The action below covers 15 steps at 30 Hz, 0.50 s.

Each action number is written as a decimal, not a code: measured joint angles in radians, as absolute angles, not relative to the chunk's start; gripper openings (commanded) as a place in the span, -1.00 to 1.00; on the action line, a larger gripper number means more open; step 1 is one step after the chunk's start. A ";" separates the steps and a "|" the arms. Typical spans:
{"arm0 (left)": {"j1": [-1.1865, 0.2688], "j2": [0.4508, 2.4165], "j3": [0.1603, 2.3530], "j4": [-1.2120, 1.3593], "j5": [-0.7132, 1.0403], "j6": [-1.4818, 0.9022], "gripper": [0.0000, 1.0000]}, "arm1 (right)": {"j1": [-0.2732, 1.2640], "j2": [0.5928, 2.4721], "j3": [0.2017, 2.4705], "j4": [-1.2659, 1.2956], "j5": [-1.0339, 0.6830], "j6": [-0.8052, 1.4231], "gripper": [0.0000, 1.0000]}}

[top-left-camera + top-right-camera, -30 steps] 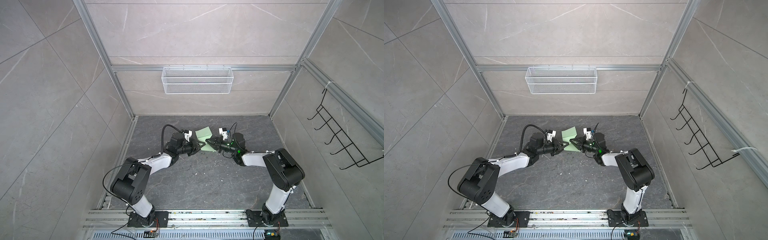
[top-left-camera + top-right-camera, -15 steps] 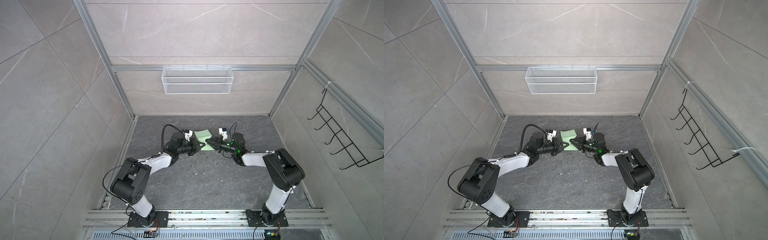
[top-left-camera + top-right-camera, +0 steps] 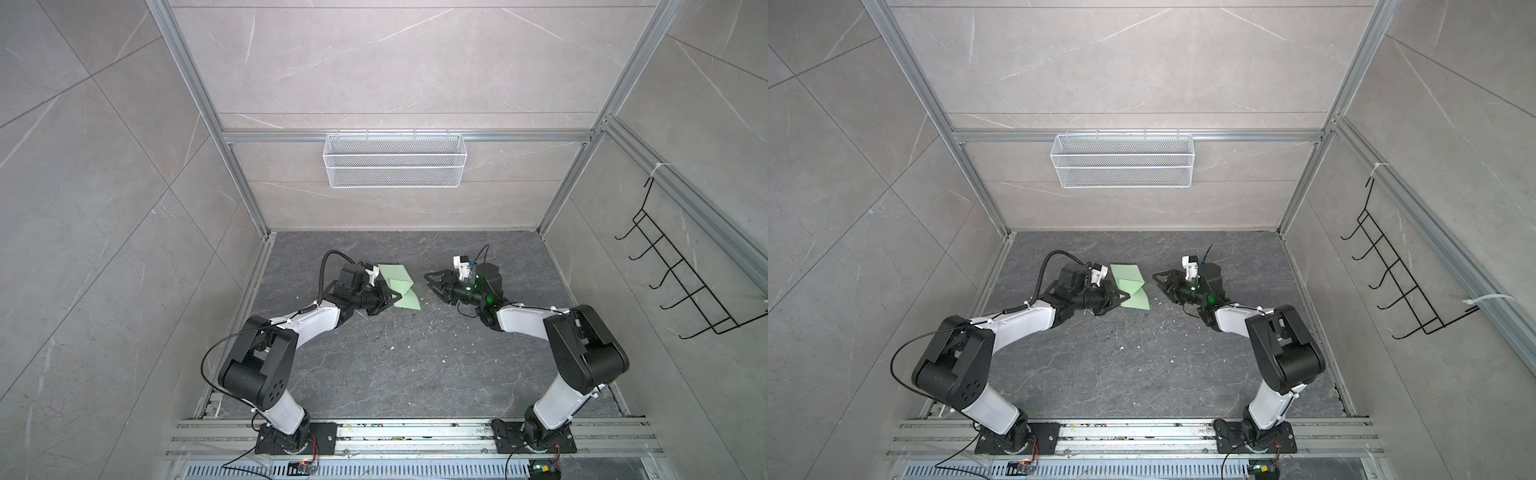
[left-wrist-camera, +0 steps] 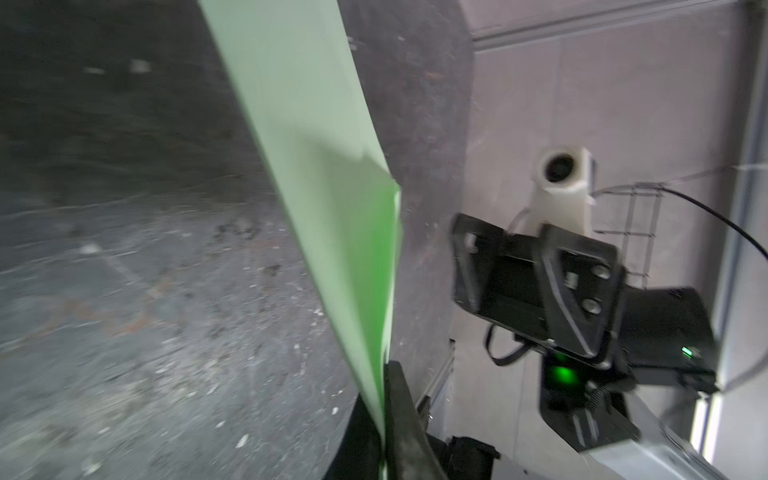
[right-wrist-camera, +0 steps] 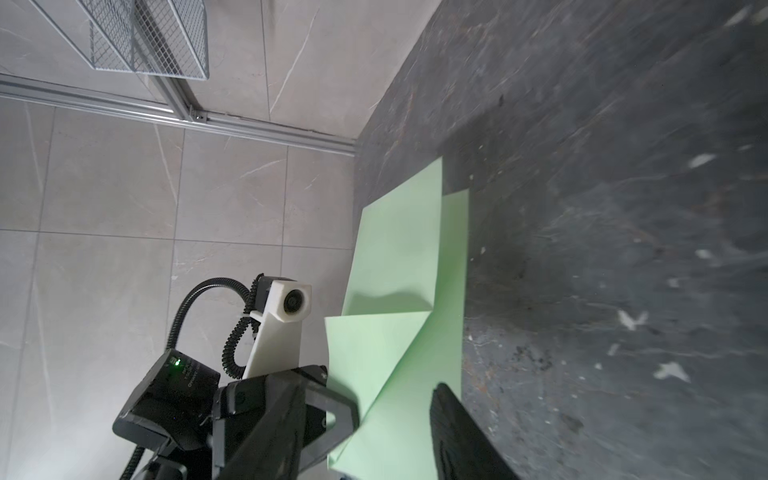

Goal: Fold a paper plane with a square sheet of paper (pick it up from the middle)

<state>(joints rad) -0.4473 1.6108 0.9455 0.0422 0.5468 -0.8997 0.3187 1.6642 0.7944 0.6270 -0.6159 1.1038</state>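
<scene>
Pinching square sheet of paper (image 3: 397,277): left fingers (image 4: 398,409) clenched | right fingers (image 4: 577,291) spread apart, clear of sheet

Square sheet of paper (image 3: 395,276): thin matt paper, smooth, sharp creases. Surface (image 3: 395,365): dark stone-look, matt, scuffed, w/ white specks. Walls (image 3: 395,62): pale marble-look tile, slight sheen. Basket (image 3: 395,176): white wire mesh, metal. Left gripper (image 3: 397,296): matt black, prob. plastic.

The paper (image 3: 398,279) is located between the left gripper (image 3: 392,297), which it touches, and the right gripper (image 3: 429,280), set apart. A basket (image 3: 395,166) is mounted behind, on the wall (image 3: 395,83).
</scene>
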 measured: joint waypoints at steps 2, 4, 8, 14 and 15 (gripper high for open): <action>-0.441 1.609 1.029 -0.160 0.440 -0.797 -0.86 | 0.311 1.599 0.794 0.523 -0.567 1.032 0.10; -0.438 1.609 1.127 -0.351 0.309 -0.700 -0.86 | 0.310 1.536 0.795 0.429 -0.517 0.965 0.10; -0.452 1.616 1.323 -0.686 -0.009 -0.548 -0.86 | 0.310 1.452 0.797 0.276 -0.418 0.856 0.10; -0.533 1.762 1.550 -1.005 -0.371 -0.462 -0.83 | 0.310 1.420 0.797 0.157 -0.331 0.788 0.10; -0.554 1.807 1.579 -1.036 -0.411 -0.457 -0.82 | 0.310 1.419 0.797 0.145 -0.323 0.784 0.09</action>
